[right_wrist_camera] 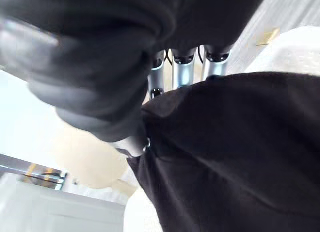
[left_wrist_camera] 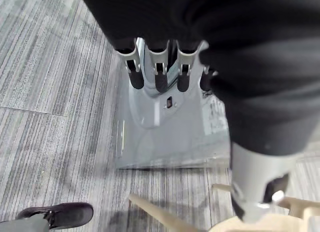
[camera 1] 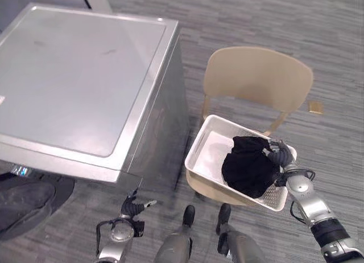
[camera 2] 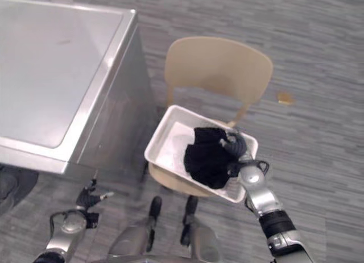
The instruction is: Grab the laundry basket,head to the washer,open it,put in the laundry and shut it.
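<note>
1. Left hand (camera 1: 132, 208) hangs low at 7 o'clock in the left eye view, above the carpet (camera 1: 318, 41). Its own wrist view shows the fingers (left_wrist_camera: 159, 71) straight, spread in a row and holding nothing.
2. Right hand (camera 1: 278, 155) reaches in from 4 o'clock and meets the black laundry (camera 1: 249, 166) at that bundle's right edge. In the right wrist view the fingers (right_wrist_camera: 181, 66) lie against the dark cloth and the thumb presses into it from the other side, so the hand is pinched on the cloth.
3. Laundry lies heaped in the right half of the basket (camera 1: 207, 146), a white rectangular tub. The tub's left half shows its bare white bottom.
4. Basket rests on the seat of a tan chair (camera 1: 256, 75), whose curved back rises behind it at 1 o'clock.
5. Washer (camera 1: 74, 81), a grey metal box with a flat top, stands at 10 o'clock, just beside the chair; a narrow strip of carpet separates them.
6. A small tan scrap (camera 1: 315, 108) lies on the carpet at 3 o'clock, near the chair back.
7. A dark shoe (left_wrist_camera: 57, 214) shows on the carpet in the left wrist view.
</note>
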Tool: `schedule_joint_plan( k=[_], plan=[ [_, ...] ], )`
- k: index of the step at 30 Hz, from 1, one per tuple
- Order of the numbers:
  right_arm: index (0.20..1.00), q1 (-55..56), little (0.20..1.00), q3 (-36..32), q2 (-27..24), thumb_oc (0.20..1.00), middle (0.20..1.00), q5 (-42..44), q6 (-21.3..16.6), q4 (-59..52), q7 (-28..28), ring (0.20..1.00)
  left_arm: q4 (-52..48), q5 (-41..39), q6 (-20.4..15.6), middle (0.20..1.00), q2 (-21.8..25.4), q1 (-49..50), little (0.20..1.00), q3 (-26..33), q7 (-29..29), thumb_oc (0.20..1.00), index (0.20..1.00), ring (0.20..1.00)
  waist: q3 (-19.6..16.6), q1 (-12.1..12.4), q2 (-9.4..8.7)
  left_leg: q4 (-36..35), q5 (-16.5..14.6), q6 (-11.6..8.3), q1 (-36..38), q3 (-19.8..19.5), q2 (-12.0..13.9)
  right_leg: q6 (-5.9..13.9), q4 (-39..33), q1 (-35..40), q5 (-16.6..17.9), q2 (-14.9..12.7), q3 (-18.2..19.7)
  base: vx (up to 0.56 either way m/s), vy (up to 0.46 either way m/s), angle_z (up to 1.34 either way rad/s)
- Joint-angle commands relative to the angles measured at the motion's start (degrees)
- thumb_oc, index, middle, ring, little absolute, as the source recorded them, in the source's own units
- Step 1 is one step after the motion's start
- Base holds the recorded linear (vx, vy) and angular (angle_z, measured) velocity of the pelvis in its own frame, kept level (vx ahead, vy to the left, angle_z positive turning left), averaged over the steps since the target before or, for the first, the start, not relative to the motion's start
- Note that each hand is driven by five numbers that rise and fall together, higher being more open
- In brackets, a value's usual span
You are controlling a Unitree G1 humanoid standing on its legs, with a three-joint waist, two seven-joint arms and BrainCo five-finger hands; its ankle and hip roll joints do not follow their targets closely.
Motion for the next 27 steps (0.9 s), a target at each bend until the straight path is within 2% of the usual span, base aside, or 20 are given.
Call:
schedule_joint_plan(
  k=[1, 5, 8, 9, 11, 12, 14, 16, 17, 18, 20, 22, 23, 24, 25, 26, 27],
  plan=[
    [0.200, 0.3, 0.200, -0.8, -0.4, 0.200, 0.200, 4.6, -6.0, -5.9, 3.1, 0.200, -0.2, 0.6, -0.8, 1.000, 0.1, 0.8, 1.000, 0.0, -1.1, 1.000, 1.000, 1.000, -6.3, 1.5, -0.27, -0.7, -4.1, -0.09, 0.7, 4.4, 0.3, 5.56, 4.9, 3.2, -9.8, -1.8, 2.9, 0.06, 0.045, -0.36],
    [0.200, 1.8, 0.200, -0.8, 0.8, 0.200, 0.200, 8.3, -6.6, -10.8, 5.5, 0.200, -1.9, 0.7, -0.5, 1.000, -0.3, 2.6, 1.000, -0.1, -1.6, 1.000, 1.000, 1.000, -7.9, 1.3, -0.55, -0.8, -5.1, 0.50, 3.2, 5.3, 0.5, 5.79, 4.6, 5.0, -9.9, -1.4, 4.1, 0.06, 0.063, -0.23],
    [0.200, 2.0, 0.200, 1.0, 2.7, 0.200, 0.200, 11.8, -7.6, -15.8, 7.9, 0.200, -5.0, 0.2, -0.5, 1.000, -0.6, 3.3, 1.000, -0.2, -1.5, 1.000, 1.000, 1.000, -7.8, 1.5, -0.50, -1.3, -5.1, 1.31, 4.9, 6.2, 1.1, 6.30, 8.2, 3.9, -9.6, -0.8, 6.5, -0.17, 0.050, -0.47],
    [0.200, 1.4, 0.200, 0.8, 3.2, 0.200, 0.200, 13.5, -9.2, -19.0, 7.7, 0.200, -7.9, -0.6, -1.1, 1.000, 0.8, 0.4, 1.000, -1.0, -0.6, 1.000, 1.000, 1.000, -5.9, 1.1, -0.02, 0.2, -2.2, 1.38, 1.3, 3.2, 1.4, 6.21, 18.1, 2.3, -11.6, 2.8, 14.6, -0.38, -0.031, -0.11],
    [0.200, 1.0, 0.200, 0.6, 3.1, 0.200, 0.200, 13.4, -9.4, -19.4, 7.3, 0.200, -8.6, -0.5, -1.5, 1.000, 1.1, -0.3, 1.000, -1.3, -0.5, 1.000, 1.000, 1.000, -5.9, 1.3, 0.04, 0.8, -1.7, 1.24, -0.2, 2.3, 1.2, 5.83, 20.3, 2.6, -12.3, 3.2, 15.7, -0.33, -0.132, 0.71],
    [0.200, 0.4, 0.200, -0.2, 3.3, 0.200, 0.200, 13.1, -10.0, -20.5, 6.6, 0.200, -10.6, -0.6, -2.0, 1.000, 1.4, -1.1, 1.000, -1.6, 0.1, 1.000, 1.000, 1.000, -6.6, 1.9, 0.25, 1.2, -0.3, 0.61, -2.5, 0.1, 1.4, 5.12, 24.7, 3.5, -12.5, 4.6, 18.3, -0.24, -0.178, 0.93],
    [0.200, 0.4, 0.200, -0.2, 3.3, 0.200, 0.200, 13.1, -10.0, -20.5, 6.6, 0.200, -10.7, -0.6, -2.0, 1.000, 1.4, -1.1, 1.000, -1.6, 0.1, 1.000, 1.000, 1.000, -6.7, 1.9, 0.18, 1.2, -0.3, 0.59, -2.6, 0.1, 1.3, 5.11, 24.9, 3.3, -12.6, 4.5, 18.3, -0.09, -0.099, 0.77],
    [0.200, -0.7, 0.200, -0.3, 3.8, 0.200, 0.200, 14.8, -9.7, -20.2, 5.9, 0.200, -12.3, -1.3, -2.3, 1.000, 1.3, -1.8, 1.000, -2.6, 0.2, 1.000, 1.000, 1.000, -7.0, 2.4, -0.02, 0.9, 1.6, -0.87, -4.4, -1.4, 1.0, 3.19, 18.7, 7.4, -17.7, 5.2, 19.3, -0.13, -0.189, 0.59],
    [0.200, -1.8, 0.200, -0.3, 4.6, 0.200, 0.200, 17.0, -10.0, -20.1, 6.0, 0.200, -12.7, -1.5, -2.6, 1.000, 1.2, -2.0, 1.000, -2.8, 0.5, 1.000, 1.000, 1.000, -7.1, 3.1, 0.02, 0.3, 3.7, -2.36, -6.1, -2.3, 1.4, 2.29, 15.4, 8.7, -19.5, 6.0, 18.6, -0.40, -0.353, 0.13],
    [0.200, -3.5, 0.200, 0.1, 4.8, 0.200, 0.200, 19.5, -10.6, -20.8, 5.1, 0.200, -13.9, -2.7, -2.5, 1.000, 0.8, -2.8, 1.000, -3.6, 0.6, 1.000, 1.000, 1.000, -6.5, 3.8, 0.97, -0.8, 6.3, -4.09, -9.3, -2.8, 2.0, 1.27, 12.2, 7.8, -19.7, 7.6, 17.6, -0.46, -0.382, 0.36],
    [0.200, -4.4, 0.200, 0.4, 4.7, 0.200, 0.200, 21.4, -11.0, -22.0, 5.1, 0.200, -15.7, -3.3, -2.3, 1.000, 0.2, -2.2, 1.000, -3.9, 0.5, 1.000, 1.000, 1.000, -5.7, 3.6, 1.58, -2.5, 5.5, -4.59, -10.7, -3.3, 1.8, 0.89, 10.2, 7.4, -19.1, 8.2, 15.8, -0.38, -0.224, 1.40],
    [0.200, -4.8, 0.200, 0.8, 4.6, 0.200, 0.200, 22.7, -11.3, -22.9, 4.9, 0.200, -17.4, -2.4, -2.5, 1.000, 0.2, -2.6, 1.000, -4.9, 0.5, 1.000, 1.000, 1.000, -4.5, 2.8, 1.03, -1.9, 3.3, -3.60, -10.8, -0.9, 1.2, 0.83, 9.8, 6.9, -18.0, 6.9, 14.2, -0.23, -0.054, 1.16],
    [0.200, -4.8, 0.200, 0.7, 4.6, 0.200, 0.200, 22.7, -11.3, -22.9, 4.9, 0.200, -17.4, -2.4, -2.4, 1.000, 0.2, -2.6, 1.000, -4.9, 0.5, 1.000, 1.000, 1.000, -4.6, 2.8, 1.16, -1.8, 3.4, -3.62, -11.0, -1.0, 1.3, 0.83, 9.7, 6.8, -17.8, 7.1, 14.1, -0.24, -0.022, 0.16],
    [0.200, -5.0, 0.200, 1.4, 4.7, 0.200, 0.200, 23.4, -11.7, -24.4, 4.9, 0.200, -20.1, -0.5, -2.8, 1.000, 0.5, -3.1, 1.000, -6.5, -0.3, 1.000, 1.000, 1.000, -4.8, 1.5, 0.30, 2.6, 1.3, -2.42, -9.7, 2.5, 1.9, 1.26, 7.9, 6.6, -16.2, 5.0, 11.3, -0.22, -0.006, 0.56],
    [0.200, -5.2, 0.200, 1.8, 4.7, 0.200, 0.200, 23.4, -12.0, -25.7, 5.2, 0.200, -21.6, 0.2, -3.3, 1.000, 0.8, -3.5, 1.000, -7.2, -0.3, 1.000, 1.000, 1.000, -5.0, 1.0, -0.04, 4.7, 0.4, -2.23, -9.1, 3.5, 2.1, 1.28, 7.3, 6.5, -15.4, 4.3, 10.2, -0.33, -0.018, 1.31],
    [0.200, -6.4, 0.200, 2.8, 4.5, 0.200, 0.200, 23.0, -12.5, -27.3, 5.3, 0.200, -23.9, 1.0, -4.2, 1.000, 1.1, -5.4, 1.000, -9.1, -0.1, 1.000, 1.000, 1.000, -5.5, -0.3, -1.10, 9.8, -3.0, -2.00, -7.8, 5.0, 2.4, 1.24, 6.2, 5.9, -14.0, 2.6, 8.0, -0.20, -0.002, 1.88],
    [0.200, -7.0, 0.200, 3.6, 4.7, 0.200, 0.200, 23.0, -12.7, -27.8, 5.3, 0.200, -24.6, 1.4, -4.5, 1.000, 1.0, -6.3, 1.000, -10.2, -0.2, 1.000, 1.000, 1.000, -5.8, -0.8, -1.50, 11.3, -4.6, -1.96, -6.8, 5.3, 2.5, 1.14, 5.8, 5.9, -13.7, 2.0, 7.2, -0.15, 0.011, 1.50]
  ],
)
